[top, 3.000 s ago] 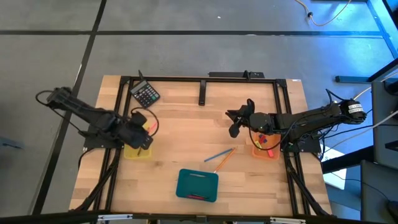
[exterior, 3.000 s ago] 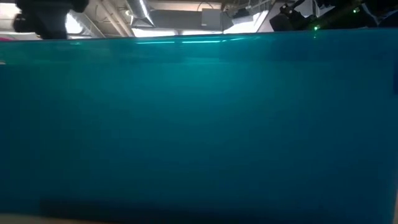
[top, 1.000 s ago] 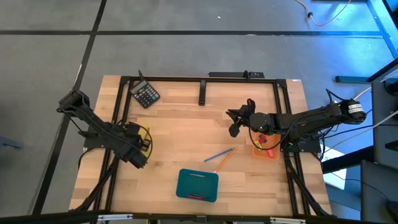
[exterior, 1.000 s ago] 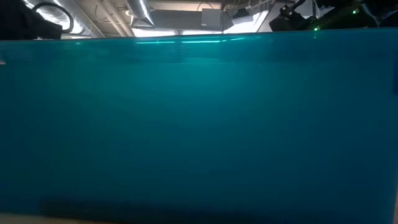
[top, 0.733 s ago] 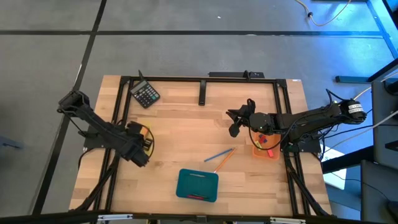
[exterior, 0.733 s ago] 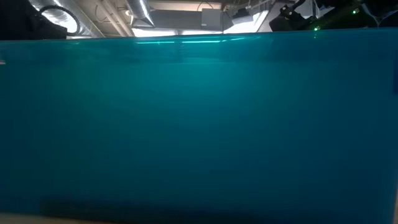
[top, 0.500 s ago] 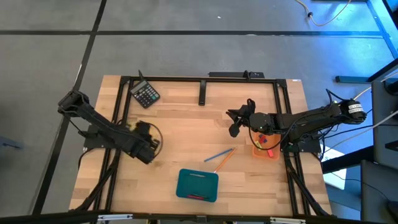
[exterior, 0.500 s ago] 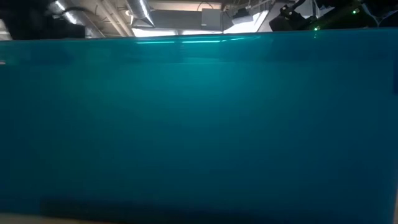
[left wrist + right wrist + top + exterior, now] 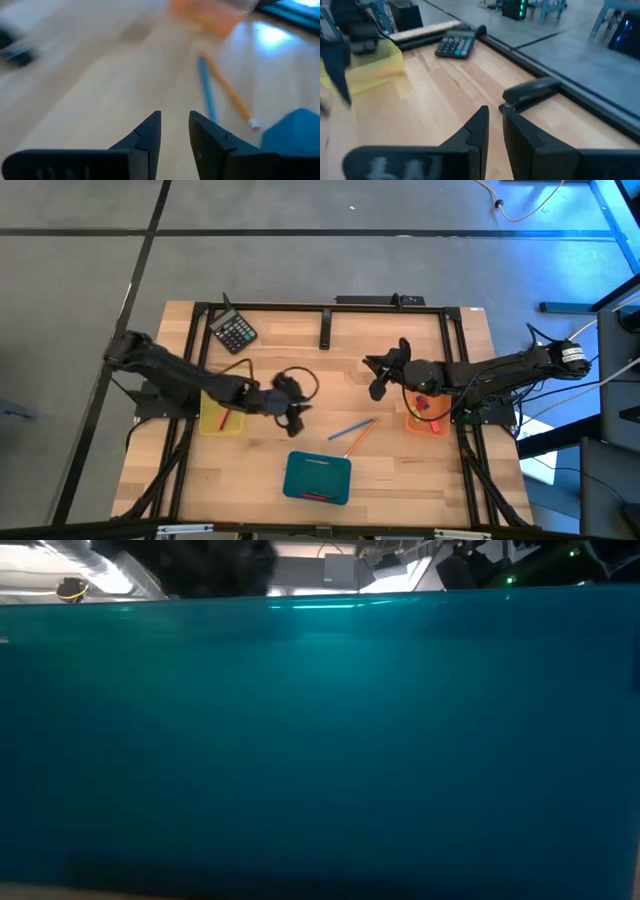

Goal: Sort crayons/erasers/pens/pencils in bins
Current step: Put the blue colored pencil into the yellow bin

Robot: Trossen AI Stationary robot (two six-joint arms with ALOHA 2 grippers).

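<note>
Left gripper (image 9: 291, 406) over mid-table, fingers slightly apart, holding nothing, aimed at two long thin sticks, blue (image 9: 350, 427) and orange (image 9: 359, 438), lying loose at its 4 o'clock. Left arm stretched out low. Translucent yellow bin (image 9: 221, 419), orange bin (image 9: 425, 412) and flat teal bin (image 9: 317, 477) each hold items. Judged: nearly sorted. Right gripper (image 9: 380, 376) waits beside the orange bin, fingers narrowly apart, empty.

Pale, smooth wood surface (image 9: 300, 370) with visible grain; translucent yellow plastic bin (image 9: 217, 418); glossy teal bin (image 9: 318, 477); matt black fingers (image 9: 150, 137).
</note>
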